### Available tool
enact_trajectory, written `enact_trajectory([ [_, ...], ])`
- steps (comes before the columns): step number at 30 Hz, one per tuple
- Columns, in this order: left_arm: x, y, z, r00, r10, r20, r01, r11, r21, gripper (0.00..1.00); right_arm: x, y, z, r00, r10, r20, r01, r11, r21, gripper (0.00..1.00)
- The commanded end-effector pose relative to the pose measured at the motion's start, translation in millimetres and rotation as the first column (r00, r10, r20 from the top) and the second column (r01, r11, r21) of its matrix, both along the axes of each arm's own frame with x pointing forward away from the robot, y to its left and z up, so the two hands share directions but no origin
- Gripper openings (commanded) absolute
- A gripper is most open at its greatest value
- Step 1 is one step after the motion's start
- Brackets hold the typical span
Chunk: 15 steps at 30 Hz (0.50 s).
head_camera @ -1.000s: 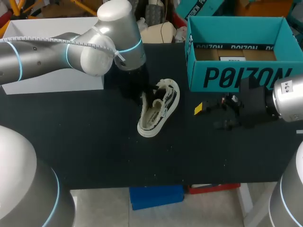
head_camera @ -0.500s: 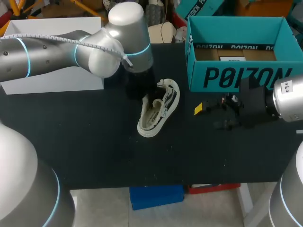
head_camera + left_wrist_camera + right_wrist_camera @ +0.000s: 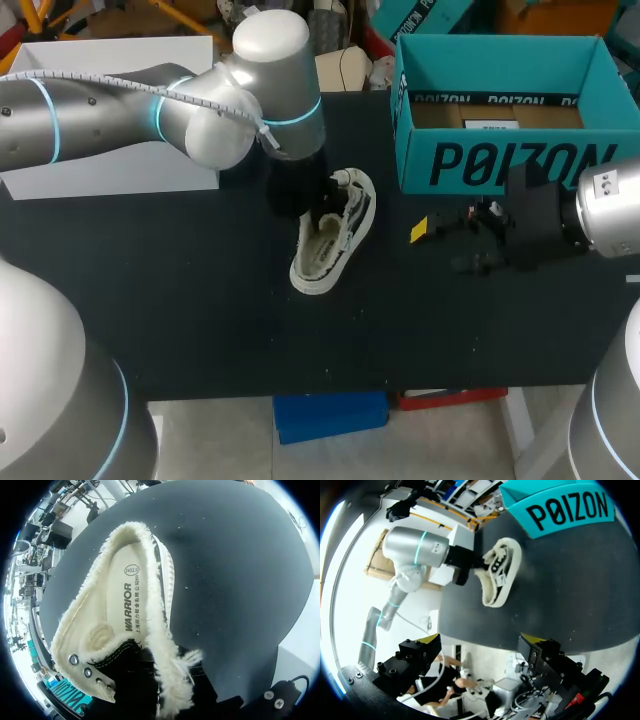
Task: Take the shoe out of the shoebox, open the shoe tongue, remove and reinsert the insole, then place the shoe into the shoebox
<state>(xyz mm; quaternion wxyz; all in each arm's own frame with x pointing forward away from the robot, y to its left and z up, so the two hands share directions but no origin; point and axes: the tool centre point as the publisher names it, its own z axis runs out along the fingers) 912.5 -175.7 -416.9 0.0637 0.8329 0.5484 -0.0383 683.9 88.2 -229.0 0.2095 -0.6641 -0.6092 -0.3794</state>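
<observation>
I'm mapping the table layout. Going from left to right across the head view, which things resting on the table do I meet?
white box → shoe → teal shoebox

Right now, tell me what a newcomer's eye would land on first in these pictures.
The white shoe with its fleecy lining sits near the middle of the black table, with the big silver left arm down at its collar. Behind and to the right of it stands the bright teal shoebox, open, and the right gripper hangs open in front of the box.
</observation>
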Motion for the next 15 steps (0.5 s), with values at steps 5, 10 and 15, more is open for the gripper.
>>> enact_trajectory([
  [5,-7.9,6,32,0.999,0.039,-0.001,-0.039,0.998,-0.046,0.00,0.2,1,0,1.000,-0.001,-0.001,0.001,1.000,-0.002,1.00],
  [10,-7.7,8,64,0.997,0.080,0.000,-0.080,0.993,-0.087,0.00,0.2,1,0,1.000,-0.001,-0.001,0.001,1.000,-0.002,1.00],
  [15,-7.2,8,97,0.989,0.145,-0.007,-0.144,0.981,-0.127,0.00,0.2,1,0,1.000,-0.001,-0.001,0.001,1.000,-0.002,1.00],
])
